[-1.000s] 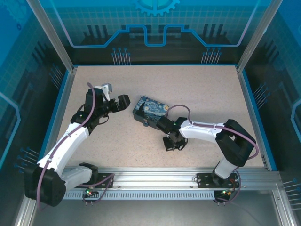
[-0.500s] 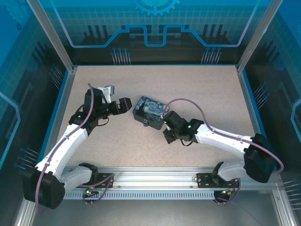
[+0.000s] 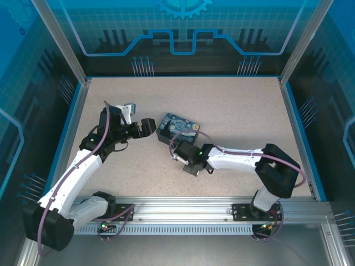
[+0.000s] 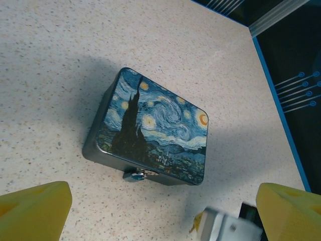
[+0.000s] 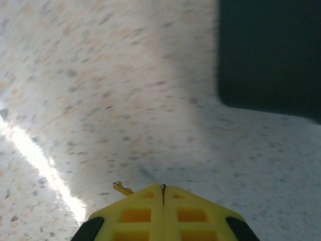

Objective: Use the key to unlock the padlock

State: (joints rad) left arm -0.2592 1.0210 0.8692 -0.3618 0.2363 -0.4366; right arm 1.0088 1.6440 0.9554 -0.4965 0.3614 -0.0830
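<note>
Much open table (image 4: pixel 50 50) beyond tin (image 4: pixel 155 133), padlock (image 4: pixel 134 175)

Tiny teal padlock (image 4: pixel 134 175), front of tin (image 4: pixel 155 135)

- Lying flat near the middle of the table (image 3: pixel 238 105): a dark blue rectangular tin (image 3: pixel 176 127) (image 4: pixel 155 130), printed lid up, with swirling night sky, yellow stars and a dark cypress.
- Set askew to the table's edges, rounded corners, dark grey side walls.
- Beige speckled tabletop (image 4: pixel 60 55) (image 5: pixel 100 80), bordered by a thin blue rim (image 3: pixel 292 127) (image 4: pixel 275 88).
- Along the near edge, a slotted aluminium rail (image 3: pixel 183 206).
- Behind and at both sides, translucent blue panels (image 3: pixel 183 33) printed with circuit lines, held by slanted metal posts (image 3: pixel 58 41).
</note>
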